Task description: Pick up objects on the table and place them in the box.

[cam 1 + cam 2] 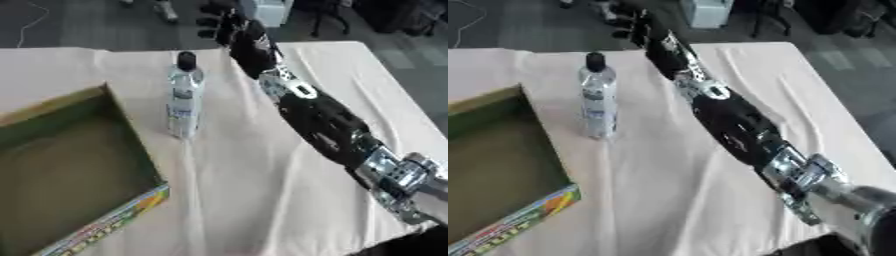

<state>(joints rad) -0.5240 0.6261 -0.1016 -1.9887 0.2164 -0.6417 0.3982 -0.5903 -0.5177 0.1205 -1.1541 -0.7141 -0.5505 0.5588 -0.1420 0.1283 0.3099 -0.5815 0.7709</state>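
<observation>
**Bottle Upright Beside Box; Right Hand Extended Beyond It**

The bottle (pixel 185 97), clear with a black cap, stands upright on the table (pixel 254 200), long axis vertical, just to the right of the box (pixel 131 145) wall. The box interior shows no objects. The right hand (pixel 219 22) lies beyond the bottle, to its far right, raised above the table and apart from the bottle. Its fingers appear relaxed and grasp nothing. The left hand is not visible, so the right is the nearer.
</observation>
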